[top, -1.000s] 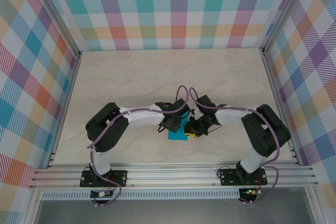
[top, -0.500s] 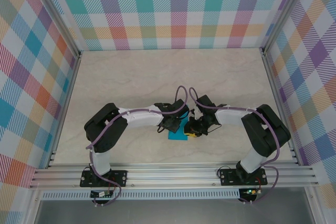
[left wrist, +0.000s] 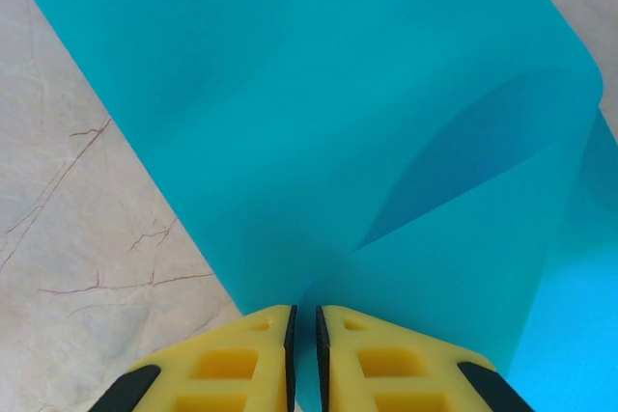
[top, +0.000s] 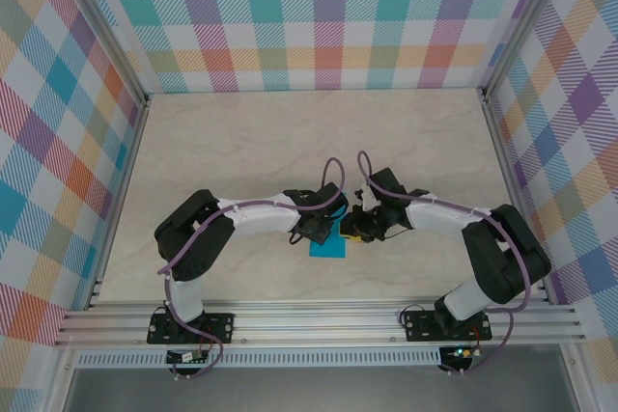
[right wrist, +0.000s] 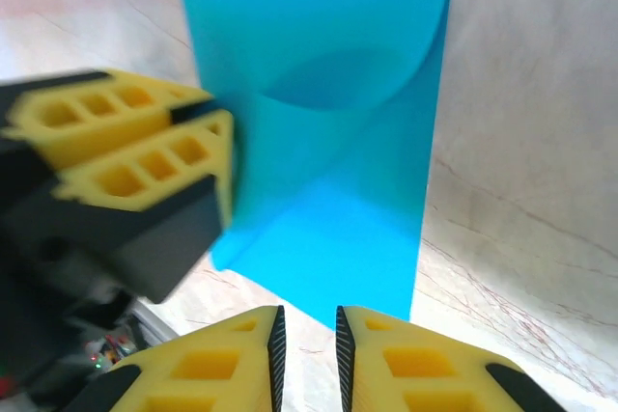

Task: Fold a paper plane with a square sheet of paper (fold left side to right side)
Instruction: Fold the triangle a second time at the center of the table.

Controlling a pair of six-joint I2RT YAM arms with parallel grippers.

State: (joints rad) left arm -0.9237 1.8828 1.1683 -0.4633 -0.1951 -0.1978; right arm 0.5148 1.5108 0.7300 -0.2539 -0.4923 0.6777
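Note:
The turquoise square sheet of paper [top: 329, 247] lies on the table between the two arms, bent over on itself with a soft, rounded fold. In the left wrist view the sheet [left wrist: 319, 113] runs right into my left gripper [left wrist: 304, 320], which is shut on its near edge. In the top view that gripper [top: 319, 231] sits at the sheet's upper left. My right gripper [right wrist: 306, 320] hovers just short of the sheet's near corner [right wrist: 338, 190], its jaws a little apart with bare table between them. Its yellow-fingered neighbour, the left gripper [right wrist: 145, 151], holds the paper's left side. No paper plane is formed.
The marble-patterned table [top: 290, 142] stretches away behind the arms. Checked walls and aluminium rails [top: 319, 320] enclose it on all sides. Purple cables [top: 333, 176] loop above both wrists.
My right gripper has drawn back off the sheet's right edge, and its elbow has swung out to the right. More of the paper shows. The left arm has held still.

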